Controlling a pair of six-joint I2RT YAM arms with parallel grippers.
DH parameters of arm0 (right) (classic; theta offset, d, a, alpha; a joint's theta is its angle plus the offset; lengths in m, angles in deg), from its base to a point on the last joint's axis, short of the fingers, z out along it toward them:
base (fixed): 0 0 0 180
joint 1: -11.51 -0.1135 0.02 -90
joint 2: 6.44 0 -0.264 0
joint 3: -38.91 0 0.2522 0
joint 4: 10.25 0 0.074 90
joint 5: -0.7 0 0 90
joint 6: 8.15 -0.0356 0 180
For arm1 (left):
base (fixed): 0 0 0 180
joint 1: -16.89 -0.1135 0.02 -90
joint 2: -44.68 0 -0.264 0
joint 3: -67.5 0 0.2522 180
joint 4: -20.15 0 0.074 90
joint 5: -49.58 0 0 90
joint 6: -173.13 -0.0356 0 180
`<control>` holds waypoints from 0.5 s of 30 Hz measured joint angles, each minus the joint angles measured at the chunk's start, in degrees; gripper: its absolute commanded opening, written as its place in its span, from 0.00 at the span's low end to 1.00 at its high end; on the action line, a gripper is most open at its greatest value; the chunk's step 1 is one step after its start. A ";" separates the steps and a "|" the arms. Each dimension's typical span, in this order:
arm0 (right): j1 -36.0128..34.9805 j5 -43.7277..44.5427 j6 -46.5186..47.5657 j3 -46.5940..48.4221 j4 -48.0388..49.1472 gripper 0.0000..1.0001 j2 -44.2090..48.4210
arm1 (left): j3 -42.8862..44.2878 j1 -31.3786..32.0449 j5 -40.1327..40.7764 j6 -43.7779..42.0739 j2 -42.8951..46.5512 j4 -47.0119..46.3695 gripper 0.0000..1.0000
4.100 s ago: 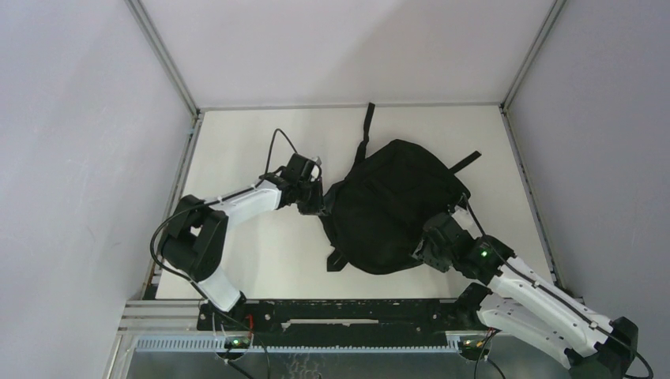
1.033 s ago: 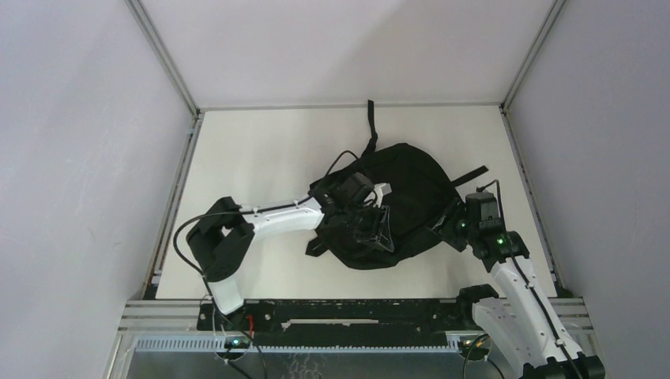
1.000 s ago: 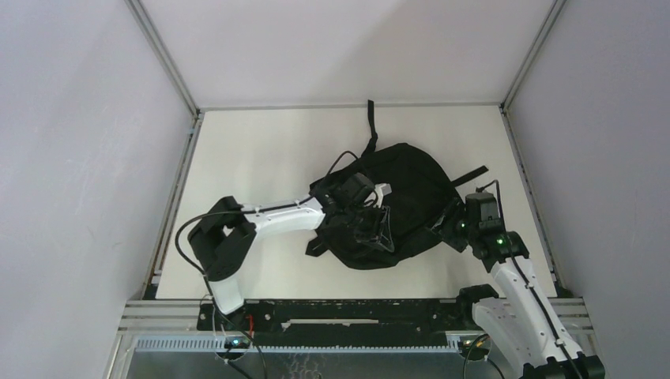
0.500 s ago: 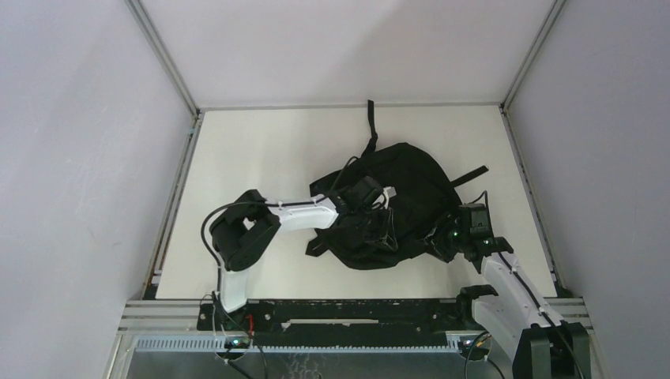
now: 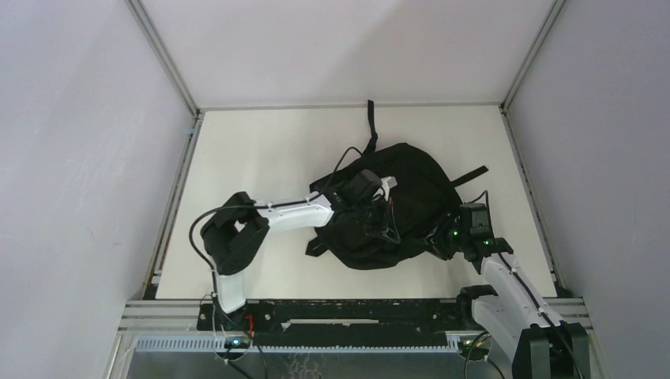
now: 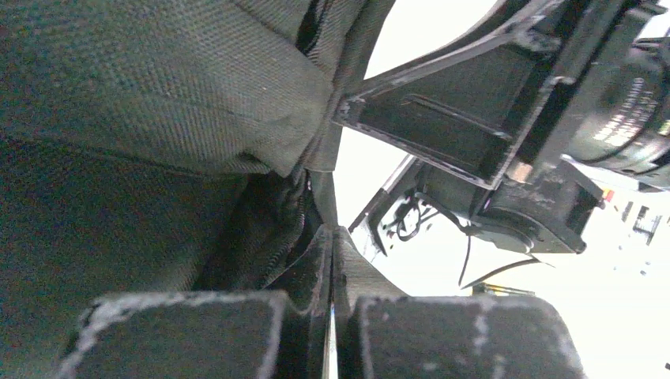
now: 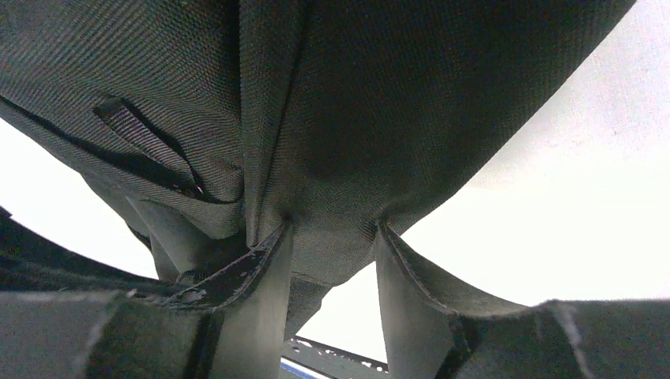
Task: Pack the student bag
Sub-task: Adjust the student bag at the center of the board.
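The left end effector has now closed fully on a thin zipper-edge strip of the student bag; the right end effector, part-open, pinches a fabric fold, likely bracing it

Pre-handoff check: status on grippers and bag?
Left gripper shut on bag fabric. Right gripper pinching a bag fold. Bag slumped on table. No obstruction visible.

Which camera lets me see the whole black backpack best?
The top external view: the whole student bag shows there, straps included. The left wrist view shows only a close patch of its fabric; the right wrist view shows just a fold pinched in the right claw.
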 measured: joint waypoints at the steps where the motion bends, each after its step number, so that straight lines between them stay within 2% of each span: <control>1: 0.11 -0.04 0.00 -0.02 0.02 0.49 0.07 | 0.00 -0.02 0.33 -0.42 0.63 0.26 0.00; 7: 0.52 -0.52 0.04 -0.04 0.02 0.50 0.13 | -0.79 -0.04 1.22 -2.01 5.09 1.25 0.00; 10: 0.61 -0.72 0.13 -0.04 0.02 0.57 0.13 | -1.68 -0.07 1.27 -2.56 5.97 1.22 0.00; 12: 0.61 -0.98 0.33 -0.04 0.00 0.61 0.33 | -2.34 -0.07 1.29 -3.08 5.99 1.42 0.07; 15: 0.61 -1.42 1.07 -0.04 -0.33 0.63 1.55 | -3.08 -0.07 1.64 -4.94 5.99 2.93 0.27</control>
